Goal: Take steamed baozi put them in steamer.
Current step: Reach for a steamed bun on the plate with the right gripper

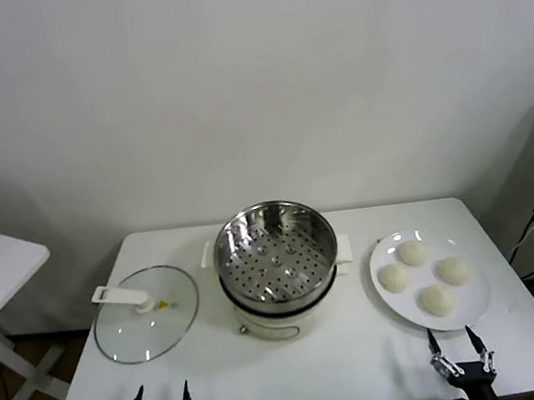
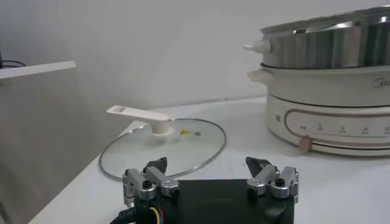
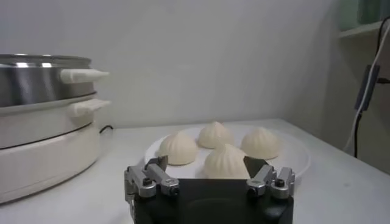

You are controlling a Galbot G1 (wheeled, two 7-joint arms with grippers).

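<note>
Head view: four baozi (image 1: 424, 277) sit on a plate (image 1: 391, 299) right of the empty steamer (image 1: 276, 249); the lid (image 1: 146, 313) lies to its left. Both grippers hover at the near table edge, the right gripper (image 1: 461, 349) just before the plate.

Left wrist view: the left gripper (image 2: 211, 172) has fingers spread, empty, facing the lid.

Right wrist view: fingers spread, empty. The buns look soft, light, easily dented; I'd pinch gently across the sides.

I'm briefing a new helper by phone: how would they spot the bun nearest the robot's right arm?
Start at the steel steamer mid-table, then look to the white plate on the robot's right. Four baozi sit there; the one meant lies closest to the table's front edge, just ahead of the right gripper, unlike the three farther back.
</note>
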